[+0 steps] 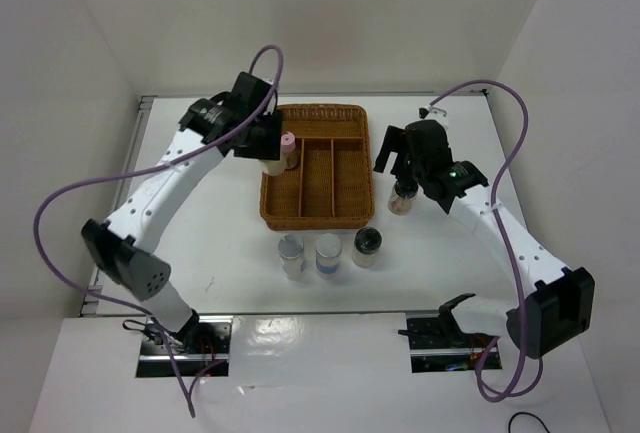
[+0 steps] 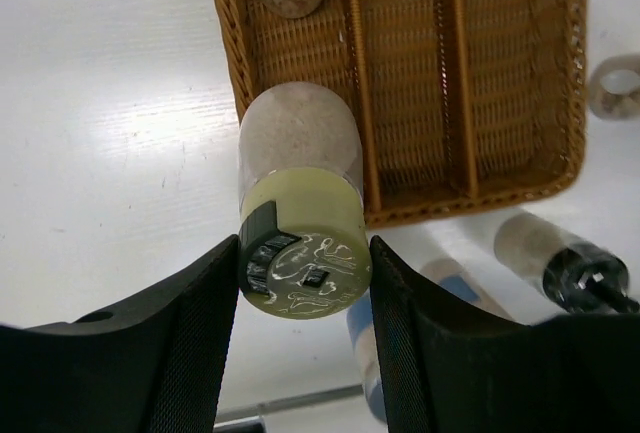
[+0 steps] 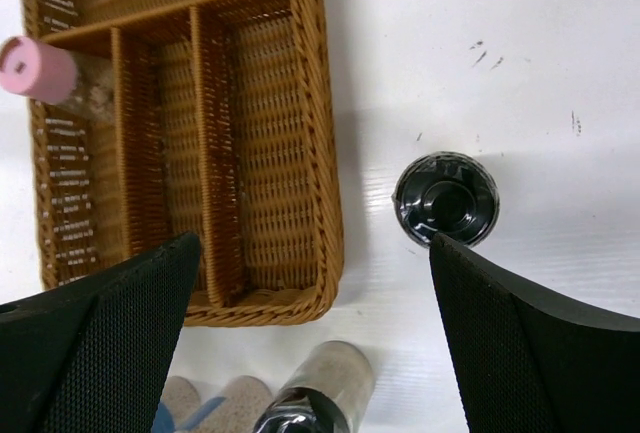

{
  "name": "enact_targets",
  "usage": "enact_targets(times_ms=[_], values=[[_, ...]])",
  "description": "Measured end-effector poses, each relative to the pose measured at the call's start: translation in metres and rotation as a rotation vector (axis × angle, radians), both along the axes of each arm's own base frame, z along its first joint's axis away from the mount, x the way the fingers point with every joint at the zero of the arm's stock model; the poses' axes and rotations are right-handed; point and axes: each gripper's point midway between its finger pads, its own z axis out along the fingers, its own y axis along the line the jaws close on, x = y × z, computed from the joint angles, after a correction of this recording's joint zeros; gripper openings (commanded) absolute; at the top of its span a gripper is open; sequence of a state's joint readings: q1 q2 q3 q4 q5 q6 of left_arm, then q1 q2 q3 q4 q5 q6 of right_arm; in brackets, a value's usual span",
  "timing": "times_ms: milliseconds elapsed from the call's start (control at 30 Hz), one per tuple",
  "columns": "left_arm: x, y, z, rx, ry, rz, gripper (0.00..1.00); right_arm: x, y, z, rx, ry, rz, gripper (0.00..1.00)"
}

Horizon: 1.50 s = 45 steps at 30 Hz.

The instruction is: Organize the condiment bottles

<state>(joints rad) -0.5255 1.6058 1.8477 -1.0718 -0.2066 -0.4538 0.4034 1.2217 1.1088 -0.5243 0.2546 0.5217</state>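
Note:
My left gripper (image 2: 305,258) is shut on the yellow-lidded condiment bottle (image 2: 300,153), both pads pressed on its lid. The bottle hangs at the left rim of the brown wicker tray (image 1: 318,113), where my left gripper (image 1: 262,145) hovers. A pink-lidded bottle (image 1: 288,143) stands in the tray's left compartment. In front of the tray stand a silver-lidded bottle (image 1: 291,253), a blue-labelled one (image 1: 328,253) and a black-lidded one (image 1: 367,246). My right gripper (image 3: 315,248) is open over the table. Another black-lidded bottle (image 3: 446,199) stands by its right finger, right of the tray.
The tray (image 3: 325,153) has three long compartments and one across the far end. White walls close in the table on the left, back and right. Purple cables loop above both arms.

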Motion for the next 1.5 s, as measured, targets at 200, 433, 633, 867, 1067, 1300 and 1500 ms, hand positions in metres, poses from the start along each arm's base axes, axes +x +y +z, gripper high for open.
enact_targets(times_ms=[200, 433, 633, 867, 1067, 1300, 1500], values=[[0.04, -0.015, -0.062, 0.069, 0.069, -0.02, 0.41, 0.006, -0.005, -0.011, -0.037, 0.029, 0.006, 0.99], [0.065, -0.014, -0.087, 0.092, 0.067, -0.017, 0.41, 0.008, -0.001, -0.007, -0.039, 0.012, 0.047, 0.99], [0.08, -0.009, -0.117, 0.096, 0.096, -0.012, 0.42, 0.008, 0.003, -0.006, -0.033, 0.009, 0.073, 0.99], [0.084, -0.013, -0.148, 0.098, 0.152, -0.047, 0.52, 0.011, 0.005, -0.005, -0.041, -0.002, 0.086, 0.99], [0.084, -0.018, -0.152, 0.083, 0.158, -0.066, 0.95, 0.013, 0.005, -0.012, -0.05, 0.015, 0.089, 0.99], [0.067, -0.013, -0.155, 0.101, 0.193, -0.074, 0.99, 0.014, 0.005, -0.012, -0.052, 0.013, 0.085, 0.99], [0.009, -0.008, -0.084, 0.053, 0.123, -0.116, 0.99, 0.014, 0.004, -0.012, -0.052, 0.012, 0.079, 0.99]])
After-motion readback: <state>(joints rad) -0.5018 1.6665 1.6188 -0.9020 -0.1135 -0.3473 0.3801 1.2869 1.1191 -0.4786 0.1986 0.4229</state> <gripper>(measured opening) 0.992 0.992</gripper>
